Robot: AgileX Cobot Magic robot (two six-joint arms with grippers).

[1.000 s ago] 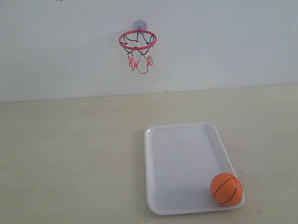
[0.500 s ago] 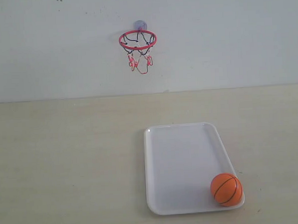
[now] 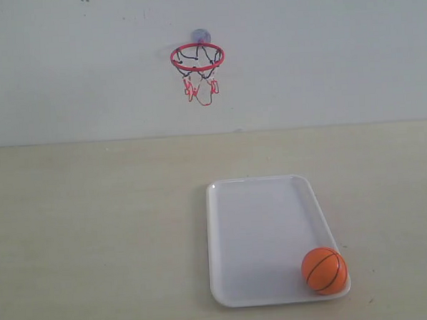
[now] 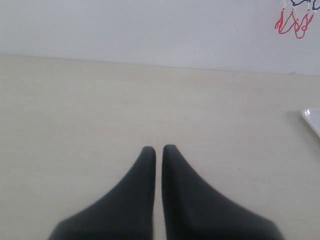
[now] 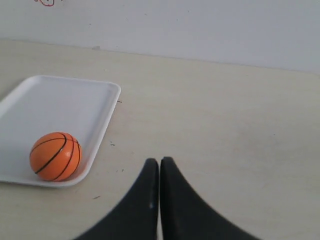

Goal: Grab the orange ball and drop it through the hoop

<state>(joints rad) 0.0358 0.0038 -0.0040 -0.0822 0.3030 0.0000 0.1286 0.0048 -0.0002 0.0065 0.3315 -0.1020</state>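
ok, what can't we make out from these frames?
- Exterior view: left hand and right hand are out of frame; their place by the tray is unknown.
- Exterior view: the hoop mount is mostly above the rim, too small to read.
- Left wrist view: ball out of frame; top edge cuts the hoop to net ends; tray is one corner.
- Right wrist view: hoop nearly gone past the top edge; side edge crops the tray.

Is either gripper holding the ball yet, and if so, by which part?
Nothing is held. The left gripper and right gripper are both shut and empty. The orange ball lies in a corner of the white tray, untouched.
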